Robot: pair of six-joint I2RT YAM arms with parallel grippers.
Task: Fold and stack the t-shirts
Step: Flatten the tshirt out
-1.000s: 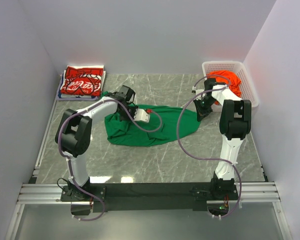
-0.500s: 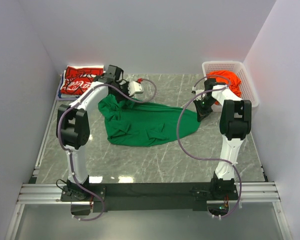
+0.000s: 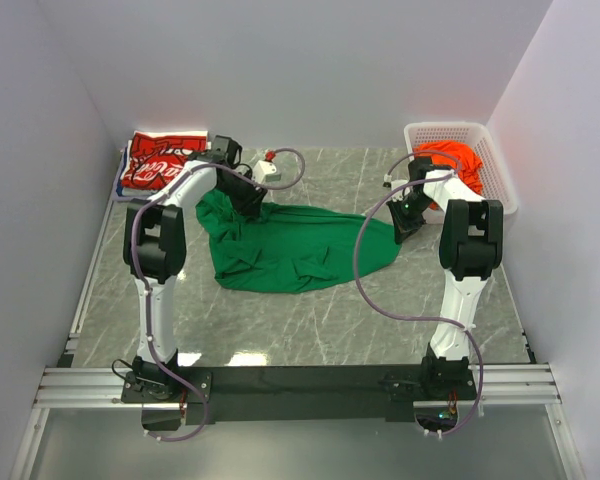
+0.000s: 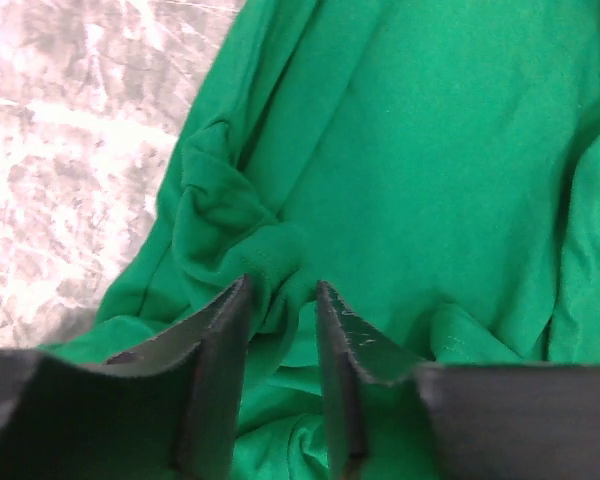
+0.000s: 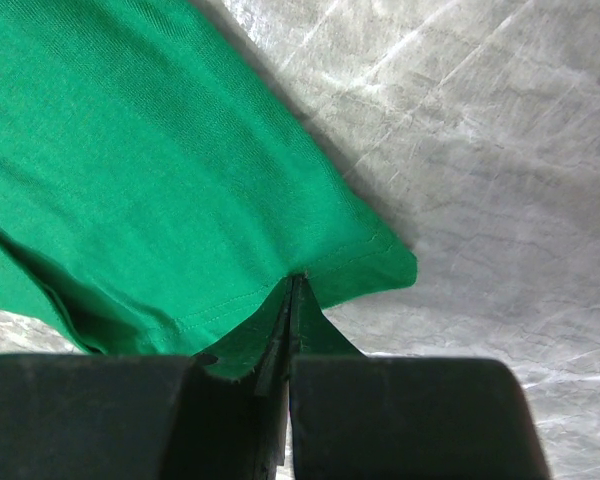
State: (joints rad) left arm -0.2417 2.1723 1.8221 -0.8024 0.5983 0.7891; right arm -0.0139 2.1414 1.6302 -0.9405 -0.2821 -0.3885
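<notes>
centre: loose t-shirt (image 3: 300,250) | back-left: folded t-shirt (image 3: 163,165) | back-right: basket (image 3: 445,127) holding crumpled t-shirt (image 3: 450,158)

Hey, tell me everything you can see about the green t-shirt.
The green t-shirt is plain, bright and soft-looking, like knit cotton. It lies unfolded and rumpled across the middle of the grey marbled table, with wrinkles bunched toward its left end. The right claw is shut on a stitched hem corner at its right end. The left claw sits at a bunched fold at its far left end, jaws apart; I cannot tell if they touch it.
</notes>
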